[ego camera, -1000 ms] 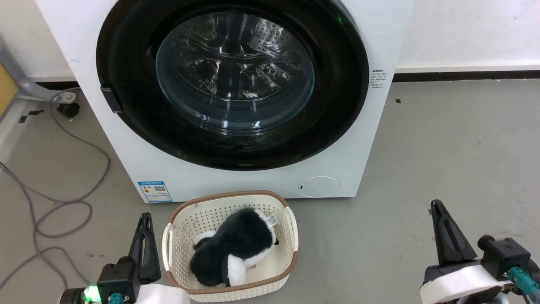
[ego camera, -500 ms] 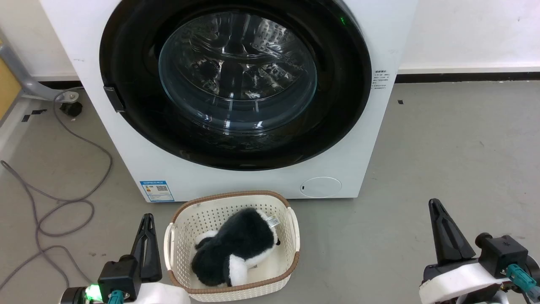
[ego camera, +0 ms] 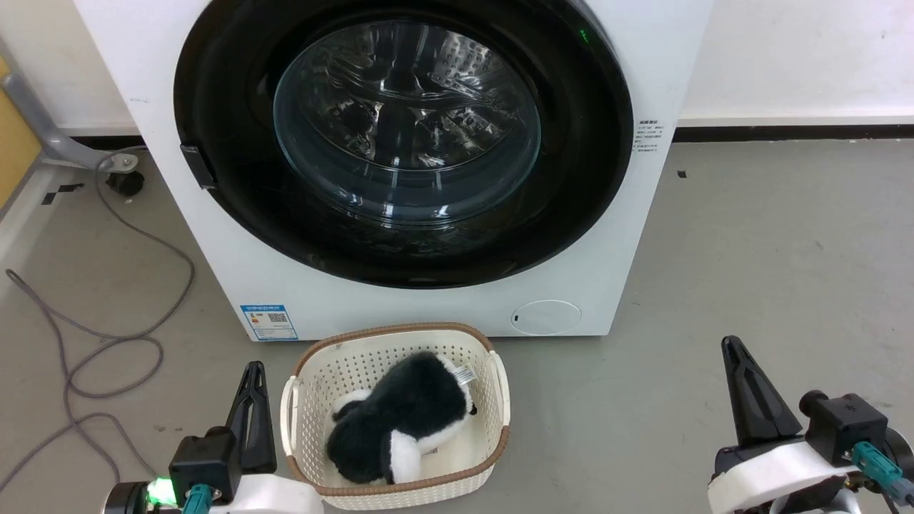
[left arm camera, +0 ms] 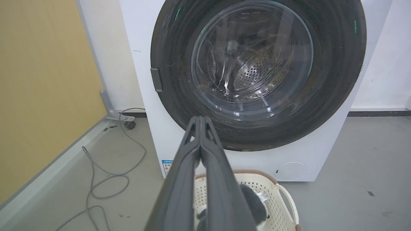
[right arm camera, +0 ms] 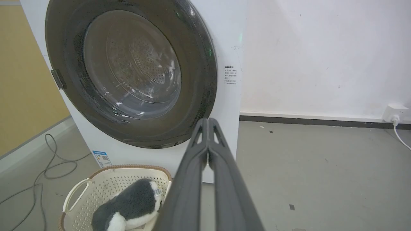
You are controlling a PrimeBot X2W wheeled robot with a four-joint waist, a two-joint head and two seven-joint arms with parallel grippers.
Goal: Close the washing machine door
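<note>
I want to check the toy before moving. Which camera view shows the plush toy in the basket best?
The head view: the plush toy lies whole in the basket. In the left wrist view the left gripper hides most of it; in the right wrist view the bottom edge cuts part of it off.

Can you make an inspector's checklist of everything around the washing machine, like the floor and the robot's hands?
Surface: grey floor, a few small dark marks.
Job's things: washing machine door looks shut flush against the white washing machine.
Clutter: cream basket before the machine, black-and-white plush toy inside.
Grippers: left gripper and right gripper low, either side of the basket, fingers together, holding nothing.
Cables: grey cable looped on the floor left of the machine; a wall socket in use at right.
Surroundings: white wall behind, yellow panel at left.
</note>
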